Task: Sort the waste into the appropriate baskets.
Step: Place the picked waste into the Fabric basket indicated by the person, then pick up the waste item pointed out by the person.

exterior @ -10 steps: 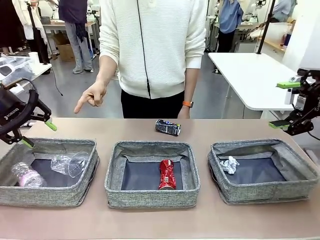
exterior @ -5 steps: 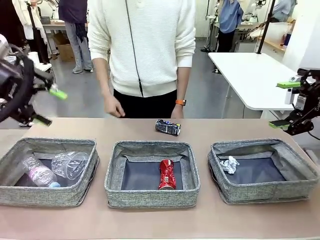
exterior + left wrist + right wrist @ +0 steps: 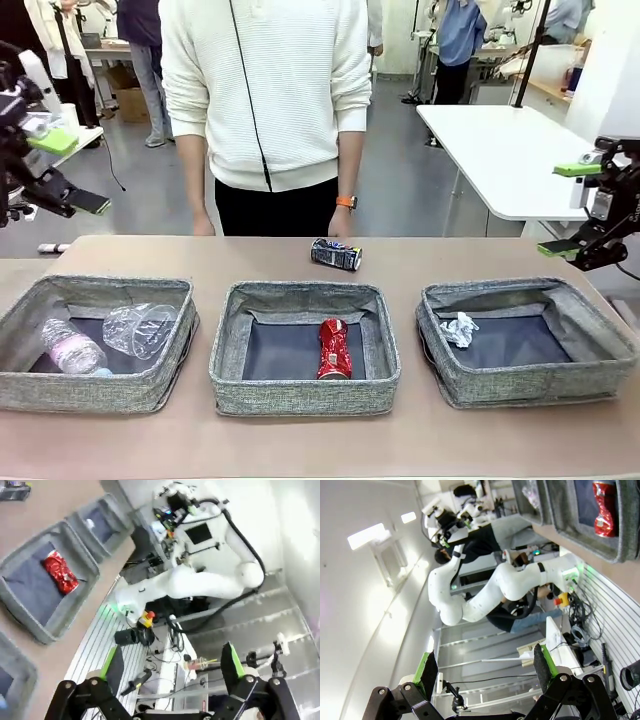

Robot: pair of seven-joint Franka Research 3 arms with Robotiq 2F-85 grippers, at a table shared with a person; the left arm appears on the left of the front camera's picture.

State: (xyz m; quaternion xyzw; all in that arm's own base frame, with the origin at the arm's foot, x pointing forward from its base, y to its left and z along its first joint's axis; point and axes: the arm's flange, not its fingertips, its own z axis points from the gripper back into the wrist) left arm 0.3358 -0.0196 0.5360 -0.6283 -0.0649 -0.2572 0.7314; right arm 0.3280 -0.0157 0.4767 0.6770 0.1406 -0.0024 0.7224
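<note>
1. Left gripper [image 3: 55, 170] has lifted away from the left basket [image 3: 95, 343], fingers apart, empty; bottle [image 3: 72, 348] now lies inside.
2. Dark printed can [image 3: 335, 254] lies on the table beyond the middle basket [image 3: 303, 345], long axis crosswise.
3. Right gripper [image 3: 570, 209] hangs open, likely nearer.

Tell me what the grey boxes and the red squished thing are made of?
The three baskets look like soft grey woven fabric: the walls show a speckled weave and sag a little at the rims. The crushed red can looks like thin shiny metal, probably aluminium, because its dented surface glints.
</note>
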